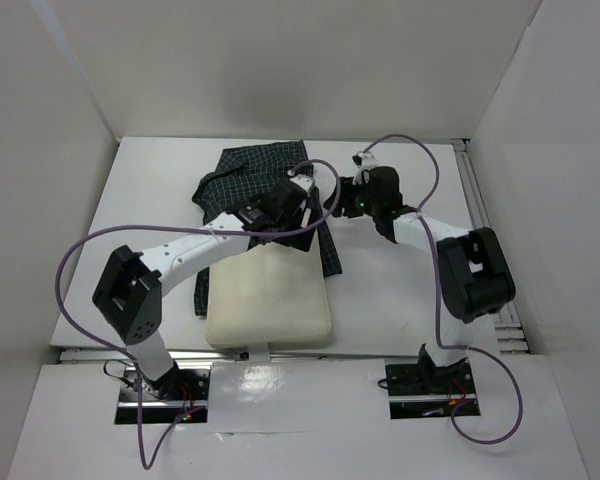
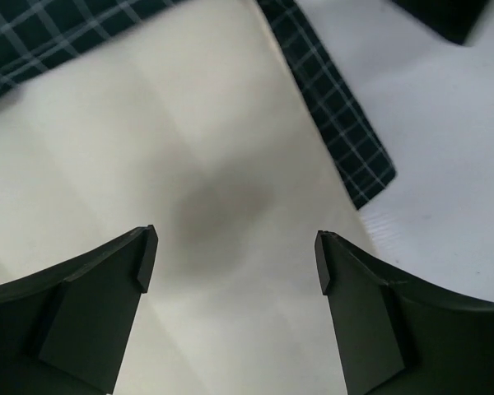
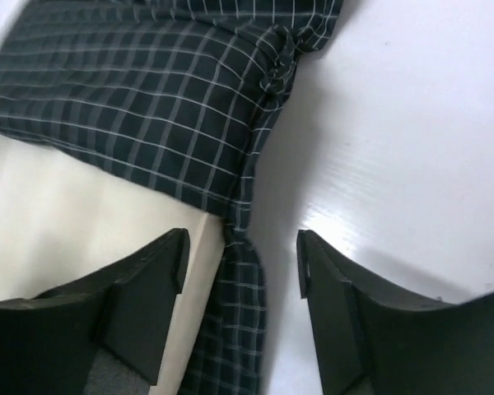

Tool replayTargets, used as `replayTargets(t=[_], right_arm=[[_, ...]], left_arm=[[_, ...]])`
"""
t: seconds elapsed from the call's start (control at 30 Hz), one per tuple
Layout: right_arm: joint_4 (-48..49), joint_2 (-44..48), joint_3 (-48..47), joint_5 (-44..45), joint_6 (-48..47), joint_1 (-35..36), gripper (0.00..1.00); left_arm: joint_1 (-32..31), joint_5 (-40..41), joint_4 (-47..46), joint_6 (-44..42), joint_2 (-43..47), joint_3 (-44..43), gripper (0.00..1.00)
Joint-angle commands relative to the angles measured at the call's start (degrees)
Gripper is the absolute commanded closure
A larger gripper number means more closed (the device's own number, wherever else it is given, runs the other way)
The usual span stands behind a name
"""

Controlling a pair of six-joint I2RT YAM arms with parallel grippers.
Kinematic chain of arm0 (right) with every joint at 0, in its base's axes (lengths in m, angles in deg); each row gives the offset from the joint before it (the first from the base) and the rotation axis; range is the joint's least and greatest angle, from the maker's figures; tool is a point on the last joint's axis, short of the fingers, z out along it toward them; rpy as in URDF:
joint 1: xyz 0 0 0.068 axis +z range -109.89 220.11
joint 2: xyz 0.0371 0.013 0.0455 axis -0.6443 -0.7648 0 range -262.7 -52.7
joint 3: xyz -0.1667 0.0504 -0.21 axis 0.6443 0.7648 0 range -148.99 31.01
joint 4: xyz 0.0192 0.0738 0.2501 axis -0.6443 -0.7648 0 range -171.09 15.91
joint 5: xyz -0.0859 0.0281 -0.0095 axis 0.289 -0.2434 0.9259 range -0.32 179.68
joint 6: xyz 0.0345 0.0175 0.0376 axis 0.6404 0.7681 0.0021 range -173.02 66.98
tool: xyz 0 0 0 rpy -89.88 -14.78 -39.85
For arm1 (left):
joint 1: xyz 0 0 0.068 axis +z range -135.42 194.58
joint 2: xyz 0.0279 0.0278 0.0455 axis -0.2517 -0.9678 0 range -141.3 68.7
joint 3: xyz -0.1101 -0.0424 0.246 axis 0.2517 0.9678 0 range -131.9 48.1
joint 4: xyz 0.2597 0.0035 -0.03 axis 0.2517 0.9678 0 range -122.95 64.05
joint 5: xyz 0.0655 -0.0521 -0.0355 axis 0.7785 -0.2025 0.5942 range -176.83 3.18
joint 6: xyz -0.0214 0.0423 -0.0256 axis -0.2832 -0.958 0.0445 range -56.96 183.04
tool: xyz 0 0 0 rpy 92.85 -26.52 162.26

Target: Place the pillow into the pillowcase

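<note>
From the top external view, the pillow (image 1: 270, 300) lies with its long axis running from the arm bases toward the far wall. Its far end meets the crumpled pillowcase (image 1: 252, 172). The left gripper (image 1: 294, 196) hangs over that junction, and the right gripper (image 1: 338, 202) sits just beside it over the white table (image 1: 410, 290). The case bunches mostly beyond both hands, with dark strips trailing back along the pillow's sides.

In the left wrist view, the left gripper (image 2: 235, 259) stands wide with nothing between its jaws. Plain cream pillow (image 2: 189, 156) fills the space directly beneath and ahead of it, smooth and faintly ridged. A strip of checked pillowcase (image 2: 337, 123) runs off to the hand's right, along the pillow's edge.

In the right wrist view, the right gripper (image 3: 240, 259) is parted and holds nothing. It straddles a narrow fold of pillowcase (image 3: 148, 107) that drops beside the pillow's corner (image 3: 66, 197). Ahead of the hand the navy cloth drapes over the cushion's top. Whether the pillow's end is actually inside the opening or merely covered is hard to tell.

The right hand looks nearer to the case's edge, so pulling it along the pillow's length would likely fall to that arm.
</note>
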Motion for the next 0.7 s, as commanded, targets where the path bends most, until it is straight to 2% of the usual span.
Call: replayTargets(t=[0.0, 0.1, 0.3, 0.47, 0.53, 0.57, 0.6, 0.67], right_arm=[[1.2, -5.8, -3.4, -6.4, -11.4, 0.2, 0.39], [2.8, -7.8, -3.4, -12.1, -15.5, 0.2, 0.39], [6.0, -12.7, -2.1, -17.4, -16.5, 0.2, 0.36], [13.5, -14.9, -1.3, -15.9, -13.9, 0.2, 0.38], [15.7, -15.6, -1.3, -15.9, -11.0, 0.2, 0.67], [17.3, -15.6, -1.3, -15.9, -10.3, 0.2, 0.77], [17.3, -15.6, -0.8, -15.4, -9.8, 0.2, 0.97], [17.9, -14.7, 0.0, -15.3, -8.7, 0.2, 1.00]], left_arm=[[-2.6, -1.9, 0.1, 2.3, -3.7, -3.9, 0.03], [-3.1, -1.9, 3.0, 4.7, -6.3, -7.3, 0.02], [-3.1, 3.2, 7.0, 9.6, -12.2, -12.8, 0.00], [-3.1, 8.1, 11.8, 13.9, -18.0, -18.0, 0.00], [-3.1, 11.6, 13.9, 15.7, -20.0, -20.3, 0.00], [-3.1, 12.6, 15.3, 16.3, -22.4, -21.5, 0.00], [-3.1, 14.3, 18.6, 18.0, -23.6, -24.3, 0.00], [-3.1, 14.9, 19.7, 18.6, -26.3, -26.5, 0.00]])
